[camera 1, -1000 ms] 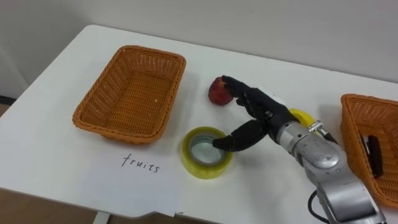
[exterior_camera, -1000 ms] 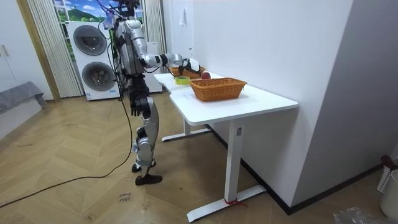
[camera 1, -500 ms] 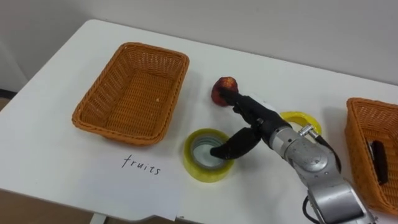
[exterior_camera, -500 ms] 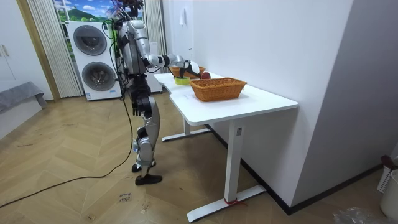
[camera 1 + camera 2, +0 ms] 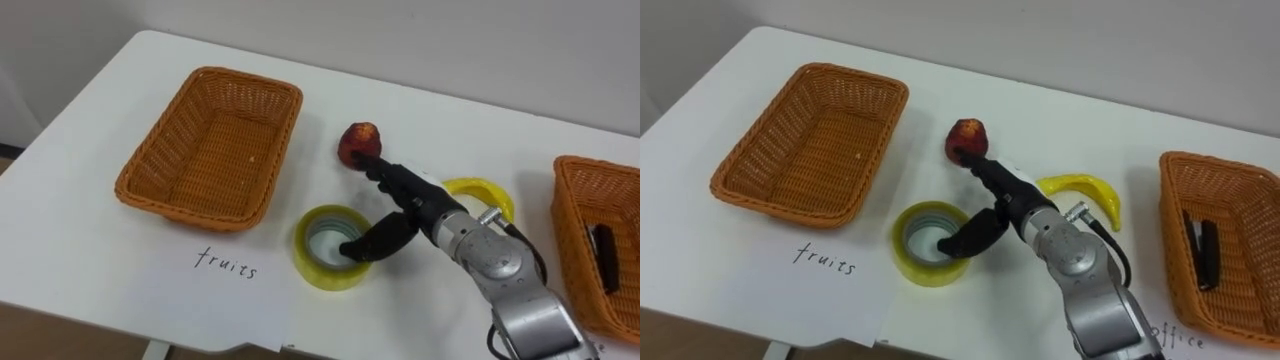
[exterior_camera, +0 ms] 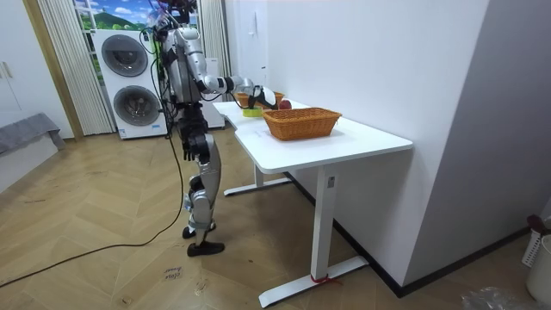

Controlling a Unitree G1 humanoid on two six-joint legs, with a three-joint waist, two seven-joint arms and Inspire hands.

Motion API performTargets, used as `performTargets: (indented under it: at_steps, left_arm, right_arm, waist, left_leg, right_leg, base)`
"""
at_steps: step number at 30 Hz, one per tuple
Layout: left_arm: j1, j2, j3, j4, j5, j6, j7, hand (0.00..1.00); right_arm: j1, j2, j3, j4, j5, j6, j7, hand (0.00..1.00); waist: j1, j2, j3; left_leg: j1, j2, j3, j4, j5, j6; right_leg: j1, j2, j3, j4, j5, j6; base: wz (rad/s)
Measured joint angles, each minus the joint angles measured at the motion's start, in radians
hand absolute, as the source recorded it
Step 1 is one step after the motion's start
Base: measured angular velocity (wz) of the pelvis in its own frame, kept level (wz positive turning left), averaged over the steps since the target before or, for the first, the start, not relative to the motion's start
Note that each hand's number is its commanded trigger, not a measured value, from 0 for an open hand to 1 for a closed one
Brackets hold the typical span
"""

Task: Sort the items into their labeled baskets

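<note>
Right hand (image 5: 425, 207), fingers open, has moved down, red fruit (image 5: 358, 142) just ahead; grasp still pending.

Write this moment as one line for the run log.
right hand: open, extended to red fruit, thumb over tape roll | left hand: hangs at side | red fruit: on table, unsorted

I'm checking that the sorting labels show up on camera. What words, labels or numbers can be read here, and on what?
"fruits": handwritten on the white paper sheet in front of the left basket.
"office": handwritten in front of the right basket, at the right eye view's bottom edge; on paper or the bare table, I cannot tell.
No readable print on the tape roll or elsewhere.
</note>
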Motion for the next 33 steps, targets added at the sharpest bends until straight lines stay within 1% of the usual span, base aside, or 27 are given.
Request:
performTargets:
  at_steps: [4,7,10,12,14,17,22,25,26,27,28,33]
  left_arm:
    - [-0.001,0.001,0.0,-0.001,0.0,0.0,0.001,0.0]
    - [-0.006,0.001,0.002,-0.008,0.005,0.001,0.0,0.0]
    - [-0.005,-0.003,0.009,-0.024,0.008,-0.001,0.001,0.0]
    - [-0.009,-0.007,0.025,-0.024,0.007,-0.004,0.001,0.0]
    - [-0.02,-0.009,0.031,-0.023,0.0,-0.012,0.001,0.0]
    - [-0.032,-0.012,0.031,-0.023,0.0,-0.027,0.001,0.0]
    - [-0.037,-0.019,0.04,-0.018,0.001,-0.032,0.006,0.0]
    - [-0.038,-0.02,0.04,-0.019,-0.001,-0.033,0.006,0.0]
    - [-0.038,-0.02,0.039,-0.019,-0.002,-0.033,0.006,0.0]
    - [-0.038,-0.02,0.039,-0.019,-0.003,-0.033,0.006,0.0]
    - [-0.038,-0.02,0.039,-0.018,-0.006,-0.033,0.006,0.0]
    - [-0.039,-0.02,0.039,-0.014,-0.035,-0.039,0.005,0.0]
  right_arm:
    - [-0.004,0.0,0.018,-0.001,-0.058,0.001,-0.001,0.0]
    - [-0.004,0.0,0.019,-0.001,-0.126,0.001,-0.001,0.0]
    - [-0.004,0.0,0.02,-0.001,-0.141,0.001,-0.001,0.0]
    - [-0.004,0.0,0.021,-0.001,-0.142,0.001,-0.001,0.0]
    - [-0.004,0.0,0.025,-0.001,-0.148,0.001,-0.001,0.0]
    - [-0.004,0.002,0.029,-0.001,-0.173,0.001,0.012,0.0]
    - [-0.004,0.022,0.035,-0.001,-0.236,0.001,0.042,0.0]
    - [-0.004,0.029,0.056,-0.001,-0.266,0.003,0.059,0.0]
    - [-0.004,0.035,0.061,-0.001,-0.272,0.004,0.065,0.03]
    - [-0.004,0.036,0.064,-0.001,-0.283,0.004,0.067,0.85]
    - [-0.004,0.038,0.065,-0.002,-0.3,0.004,0.073,1.0]
    - [-0.008,0.038,0.066,-0.002,-0.348,0.002,0.079,1.0]
  waist:
    - [0.004,-0.001,-0.0012]
    - [0.017,-0.004,-0.0033]
    - [0.025,-0.003,-0.0031]
    - [0.032,-0.001,-0.002]
    - [0.041,0.004,0.0018]
    - [0.047,0.008,0.0054]
    - [0.048,0.01,0.0054]
    - [0.05,0.011,0.0048]
    - [0.05,0.011,0.0047]
    - [0.05,0.011,0.0046]
    - [0.05,0.012,0.0042]
    - [0.048,0.015,0.0044]
  left_leg:
    - [-0.002,0.0,0.0,-0.003,0.0,0.0]
    - [-0.01,0.0,0.0,-0.001,0.0,0.0]
    - [-0.009,0.0,-0.001,0.002,0.0,0.0]
    - [-0.007,-0.001,-0.002,0.002,0.0,0.0]
    - [-0.007,-0.001,-0.003,0.001,0.0,0.0]
    - [-0.01,-0.001,-0.004,0.001,0.0,0.0]
    - [-0.011,-0.001,-0.004,0.001,0.001,0.0]
    - [-0.01,-0.001,-0.004,0.001,0.001,0.0]
    - [-0.01,-0.001,-0.004,0.001,0.001,0.0]
    - [-0.01,-0.001,-0.004,0.001,0.001,0.0]
    - [-0.009,-0.001,-0.004,0.002,0.001,0.0]
    - [-0.008,-0.002,-0.008,0.002,0.001,0.001]
  right_leg:
    - [-0.002,0.001,-0.001,0.0,0.0,0.0]
    - [-0.011,0.0,-0.001,0.0,0.0,0.0]
    - [-0.009,0.0,0.0,0.0,0.0,0.0]
    - [-0.008,0.0,0.0,-0.001,0.0,0.0]
    - [-0.006,0.0,0.0,-0.002,0.0,0.0]
    - [-0.008,-0.001,0.0,-0.001,0.0,0.0]
    - [-0.008,-0.001,-0.001,-0.001,0.0,0.0]
    - [-0.009,-0.001,-0.001,0.0,0.0,0.0]
    - [-0.01,-0.001,-0.002,0.0,0.0,0.0]
    - [-0.01,-0.001,-0.003,0.0,0.0,0.0]
    - [-0.009,-0.001,-0.007,0.0,0.0,0.0]
    - [-0.004,-0.004,-0.024,-0.001,0.0,0.0]
  base:
    - [0.0]
    - [0.0]
    - [0.0]
    - [0.0]
    - [0.0]
    - [0.0]
    - [0.0]
    - [0.0]
    - [0.0]
    - [0.0]
    - [0.0]
    - [0.02]
